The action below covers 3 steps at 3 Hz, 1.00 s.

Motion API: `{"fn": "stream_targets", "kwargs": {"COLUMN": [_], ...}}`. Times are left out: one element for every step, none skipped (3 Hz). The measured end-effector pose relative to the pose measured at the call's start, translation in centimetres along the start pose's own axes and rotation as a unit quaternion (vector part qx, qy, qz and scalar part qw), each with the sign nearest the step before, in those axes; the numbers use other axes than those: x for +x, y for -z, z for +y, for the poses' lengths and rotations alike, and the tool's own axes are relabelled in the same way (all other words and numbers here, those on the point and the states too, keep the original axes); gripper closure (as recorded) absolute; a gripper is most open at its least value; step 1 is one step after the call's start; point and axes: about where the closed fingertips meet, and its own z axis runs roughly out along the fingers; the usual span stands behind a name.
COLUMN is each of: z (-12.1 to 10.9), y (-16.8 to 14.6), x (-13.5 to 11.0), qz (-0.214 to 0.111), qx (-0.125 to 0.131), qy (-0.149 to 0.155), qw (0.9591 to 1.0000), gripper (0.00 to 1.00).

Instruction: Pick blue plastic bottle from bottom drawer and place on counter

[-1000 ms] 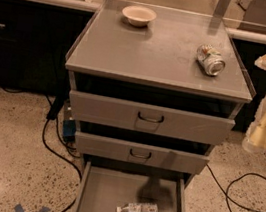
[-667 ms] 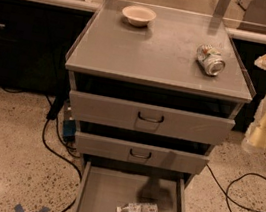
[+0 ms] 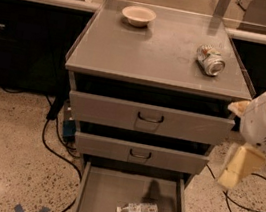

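Note:
The blue plastic bottle [image 3: 137, 210] lies on its side on the floor of the open bottom drawer [image 3: 102, 199], white cap pointing left. The counter [image 3: 157, 51] is the grey top of the drawer cabinet. My arm comes in from the right edge. My gripper [image 3: 237, 167] is its cream-coloured end, hanging beside the cabinet's right side at the height of the middle drawer. It is above and to the right of the bottle and well apart from it. Nothing shows in the gripper.
A crushed silver can [image 3: 210, 60] lies at the counter's right and a pale bowl [image 3: 138, 15] stands at its back. Two upper drawers with dark handles [image 3: 150, 117] stand slightly open. Black cables [image 3: 51, 140] trail on the speckled floor on both sides.
My arm and gripper have moved down and a little left along the cabinet's right side. The bottle, can and bowl have not moved.

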Motion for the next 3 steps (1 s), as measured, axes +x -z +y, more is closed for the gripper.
{"fn": "stream_targets", "kwargs": {"z": [2.2,2.2,2.6], "y": [-5.5,-5.5,-7.0], "x": [1.6,1.6,1.9], "qz": [0.006,0.006,0.009], "qx": [-0.015,-0.015,-0.013], "qy": [-0.005,-0.005,0.002], "qw": [0.9999,0.9999,0.9999], "gripper": [0.0,0.0,0.0]}}
